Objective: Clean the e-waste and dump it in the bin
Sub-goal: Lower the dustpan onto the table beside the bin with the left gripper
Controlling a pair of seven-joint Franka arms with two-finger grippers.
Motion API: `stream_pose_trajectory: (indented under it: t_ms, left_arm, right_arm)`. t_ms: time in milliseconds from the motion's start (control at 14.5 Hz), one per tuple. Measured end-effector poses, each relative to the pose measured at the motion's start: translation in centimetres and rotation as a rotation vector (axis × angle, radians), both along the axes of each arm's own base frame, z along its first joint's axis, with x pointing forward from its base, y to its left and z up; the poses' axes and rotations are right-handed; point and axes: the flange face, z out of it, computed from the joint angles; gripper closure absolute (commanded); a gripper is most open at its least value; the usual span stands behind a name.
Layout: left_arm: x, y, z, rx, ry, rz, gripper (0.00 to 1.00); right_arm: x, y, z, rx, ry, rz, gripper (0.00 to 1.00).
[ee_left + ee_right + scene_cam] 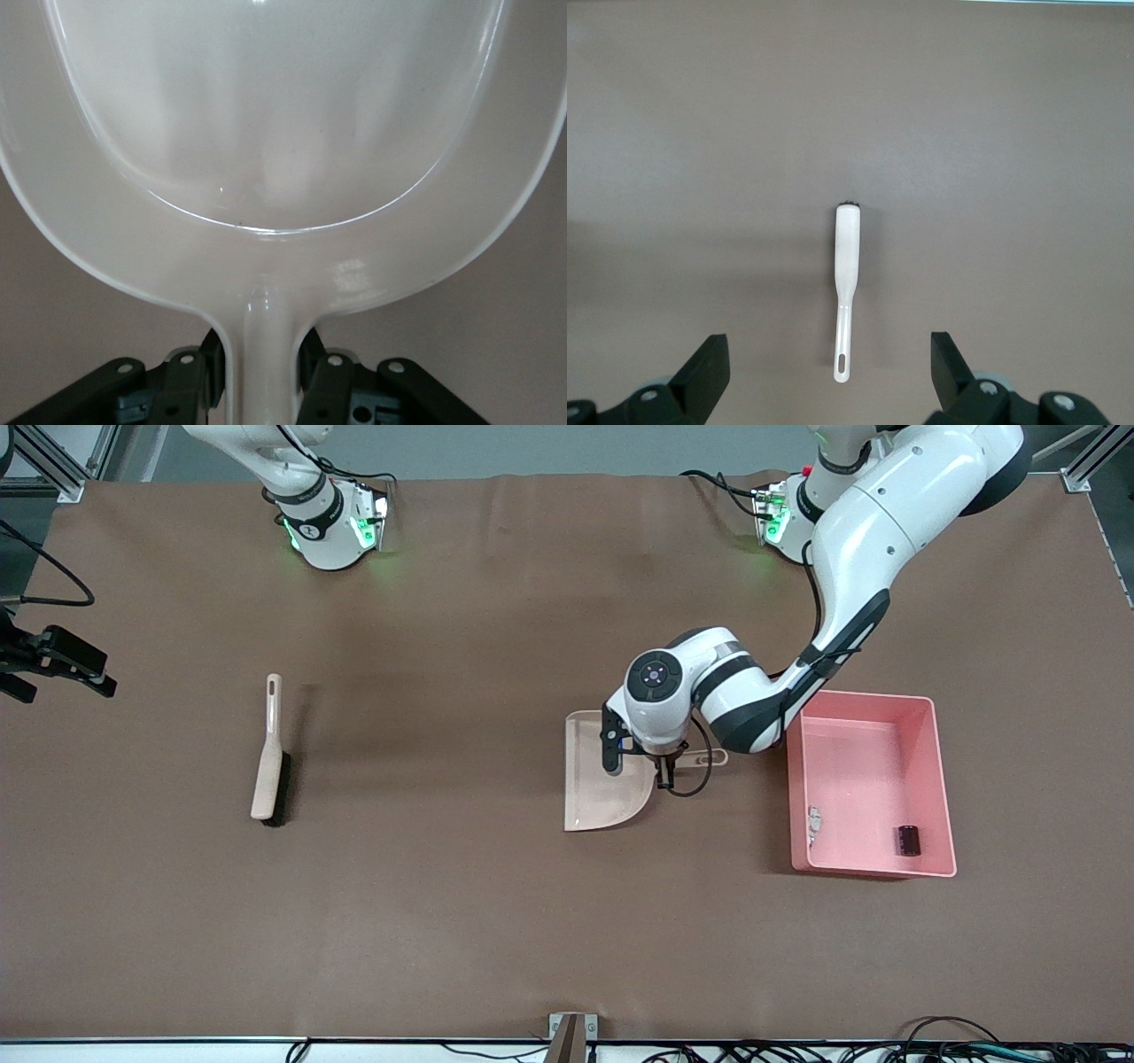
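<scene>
Brown cloth-covered table (496, 921) under two white arms, metal framing at its corners.

Toward the left arm's end, nearer the front camera's edge than the arm bases: pink rectangular plastic bin with upright walls (941, 779), resting flat on the table. Inside it, at the wall nearest the front camera, small dark ribbed block of e-waste (908, 840); also inside, against the wall facing the dustpan, small white e-waste part with a silvery end (814, 821). Both pieces well apart from each other.

Just beside the bin, toward the table's middle: beige flat plastic dustpan (598, 793), held a little above the table. Left end effector (666, 769) clamped tight on the dustpan's handle, one dark finger (190, 381) pressed against each side of the stem.

Toward the right arm's end: beige long-handled brush with dark bristles (268, 766), lying on the table, untouched. Right end effector (829, 376) held high over that brush, fingers spread wide, holding nothing.
</scene>
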Motion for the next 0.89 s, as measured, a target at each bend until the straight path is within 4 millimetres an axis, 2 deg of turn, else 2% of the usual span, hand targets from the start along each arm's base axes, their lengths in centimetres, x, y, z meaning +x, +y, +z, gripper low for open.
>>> stream_pose_trajectory:
  t_ms: [275, 412, 481, 550, 619, 756, 894]
  left_arm:
    - [0.1, 0.5, -0.2, -0.002, -0.001, -0.003, 0.97]
    - [0.0, 0.5, -0.2, 0.005, -0.001, 0.012, 0.92]
    - [0.0, 0.6, -0.2, 0.012, 0.000, 0.025, 0.78]
    - [-0.1, 0.7, -0.2, 0.017, 0.000, 0.031, 0.28]
    - [-0.1, 0.7, -0.1, 0.019, -0.001, 0.034, 0.00]
    - [-0.2, 0.7, 0.0, 0.021, -0.004, 0.043, 0.00]
    - [0.0, 0.7, 0.5, 0.019, -0.016, 0.054, 0.00]
  right_arm:
    - [-0.7, -3.3, -0.3, 0.003, 0.033, -0.056, 0.00]
    - [-1.0, -3.5, -0.5, 0.006, 0.057, -0.058, 0.00]
    - [-1.0, -3.2, -0.6, 0.007, 0.063, -0.050, 0.00]
    - [-1.0, -2.4, -0.5, 0.006, 0.063, -0.035, 0.00]
    - [-1.0, -1.3, -0.4, 0.006, 0.063, -0.015, 0.00]
    - [-1.2, 0.3, -0.1, 0.007, 0.075, 0.003, 0.00]
    - [-1.3, 0.2, 0.0, 0.004, 0.077, 0.002, 0.00]
